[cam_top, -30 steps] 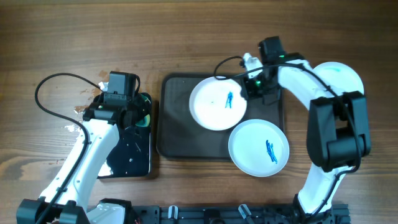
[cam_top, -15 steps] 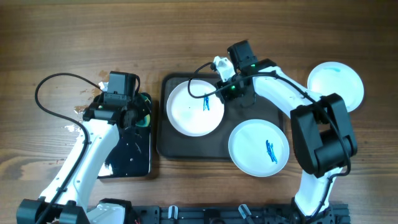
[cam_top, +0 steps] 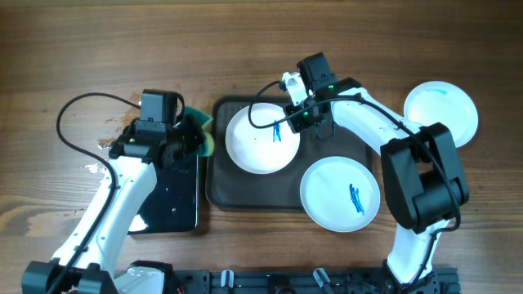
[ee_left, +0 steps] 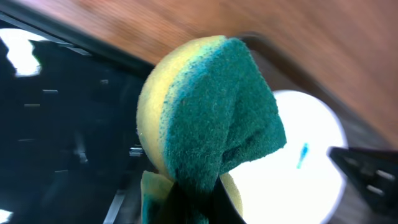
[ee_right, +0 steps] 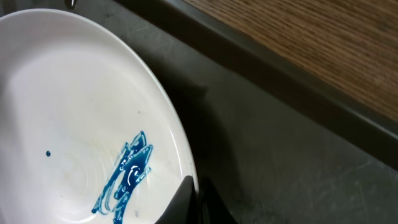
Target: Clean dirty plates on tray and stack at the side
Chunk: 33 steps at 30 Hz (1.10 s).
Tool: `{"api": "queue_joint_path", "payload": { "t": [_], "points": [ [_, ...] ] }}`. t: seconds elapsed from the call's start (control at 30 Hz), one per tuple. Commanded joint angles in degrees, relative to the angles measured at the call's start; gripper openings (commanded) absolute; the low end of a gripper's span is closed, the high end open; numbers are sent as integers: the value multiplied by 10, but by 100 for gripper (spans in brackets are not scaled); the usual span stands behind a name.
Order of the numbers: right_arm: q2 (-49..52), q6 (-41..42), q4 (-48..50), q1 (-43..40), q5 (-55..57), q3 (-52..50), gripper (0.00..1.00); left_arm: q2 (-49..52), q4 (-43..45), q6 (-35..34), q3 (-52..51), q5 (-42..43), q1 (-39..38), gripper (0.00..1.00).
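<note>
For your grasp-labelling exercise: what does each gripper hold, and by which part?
Left gripper pinches the green-and-yellow sponge by its folded end. Right gripper pinches the ink-marked plate by its rim.

Setting: a robotics test bench is indicated.
Mounting: left arm [cam_top: 122, 196] and right arm [cam_top: 425, 175] are seen fixed along the wooden table's [cam_top: 245, 49] near edge.
Props: ink-scribbled plates [cam_top: 339, 194] are laid out.
</note>
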Motion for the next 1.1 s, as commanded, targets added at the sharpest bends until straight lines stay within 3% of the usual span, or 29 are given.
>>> {"api": "queue_joint_path", "payload": {
  "t": [0.0,0.13,0.23,0.5,0.7,0.83,0.87,0.97,1.07],
  "points": [
    [5,46,-4,0,-7,-1,4,2,21,-25,12,122,-3,4],
    [5,73,-1,0,-6,-1,4,2,25,-47,12,157,-3,4],
    [5,150,1,0,-6,-1,4,2,30,-47,12,156,-3,4],
    [5,553,-26,0,33,-1,4,2,34,-47,12,154,-3,4],
    [5,790,-27,5,45,-1,4,2,34,-47,12,133,-3,4],
    [5,767,-29,13,48,-1,4,2,34,-47,12,132,-2,4],
    [5,745,-29,13,48,-1,7,2,34,-47,12,132,-3,4],
    [5,718,-38,15,47,-1,47,2,34,-47,12,118,-3,4],
    [5,691,-29,17,46,-1,67,2,34,-47,12,118,-3,4]
  ]
}}
